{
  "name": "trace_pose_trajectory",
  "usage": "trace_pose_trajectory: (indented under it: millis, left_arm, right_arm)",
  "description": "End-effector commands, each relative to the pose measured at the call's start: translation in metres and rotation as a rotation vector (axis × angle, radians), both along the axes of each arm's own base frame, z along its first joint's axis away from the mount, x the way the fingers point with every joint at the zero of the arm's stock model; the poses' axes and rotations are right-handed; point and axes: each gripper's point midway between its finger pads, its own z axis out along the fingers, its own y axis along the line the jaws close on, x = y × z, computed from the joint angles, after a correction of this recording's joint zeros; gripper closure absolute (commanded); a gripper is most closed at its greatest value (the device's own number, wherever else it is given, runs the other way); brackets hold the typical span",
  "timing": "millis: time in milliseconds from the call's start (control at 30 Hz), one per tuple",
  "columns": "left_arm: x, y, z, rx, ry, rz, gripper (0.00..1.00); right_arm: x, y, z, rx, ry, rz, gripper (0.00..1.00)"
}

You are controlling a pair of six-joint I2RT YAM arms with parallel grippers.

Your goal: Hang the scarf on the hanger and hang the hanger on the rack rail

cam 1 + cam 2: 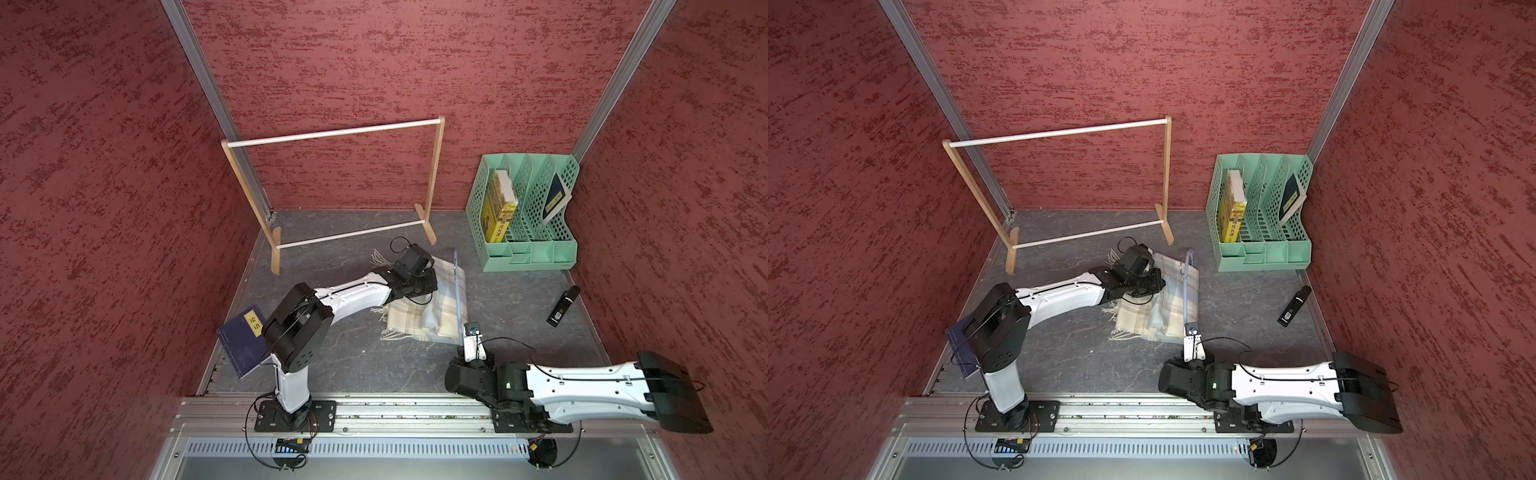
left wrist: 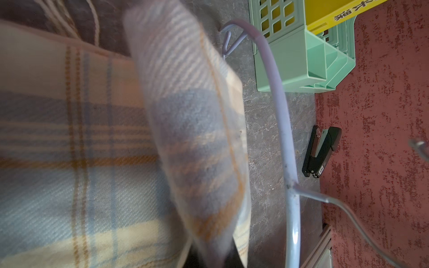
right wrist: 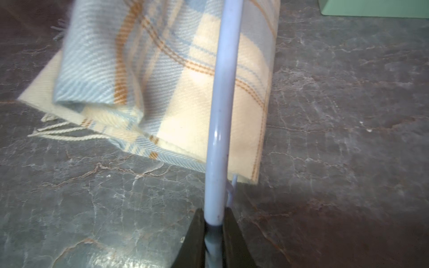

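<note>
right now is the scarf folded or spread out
Folded: the scarf lies on the table as a compact rectangle, and the right wrist view shows layers doubled over above its fringe.

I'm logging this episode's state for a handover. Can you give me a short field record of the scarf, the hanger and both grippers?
scarf: cream and pale-blue plaid scarf folded on grey marbled table
hanger: thin pale-blue hanger crossing above the scarf, nothing draped on it
left: left gripper shut on a raised scarf fold
right: right gripper shut on the hanger's end
behind: wooden-framed rack with white rods
</note>
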Motion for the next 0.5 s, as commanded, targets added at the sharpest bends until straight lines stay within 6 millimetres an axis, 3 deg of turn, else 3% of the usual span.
trace_pose_trajectory:
  millis: [0, 267, 467]
  left_arm:
    - [0.002, 0.004, 0.012, 0.010, -0.018, -0.042, 1.00]
    - [0.003, 0.028, 0.003, 0.040, 0.029, -0.057, 1.00]
    - [0.006, 0.049, 0.012, 0.068, 0.020, -0.053, 1.00]
  right_arm:
    - [0.001, 0.033, 0.022, 0.075, -0.031, 0.103, 1.00]
    - [0.003, 0.039, 0.032, 0.112, -0.059, 0.124, 1.00]
    - [0.005, 0.030, 0.029, 0.176, -0.076, 0.076, 1.00]
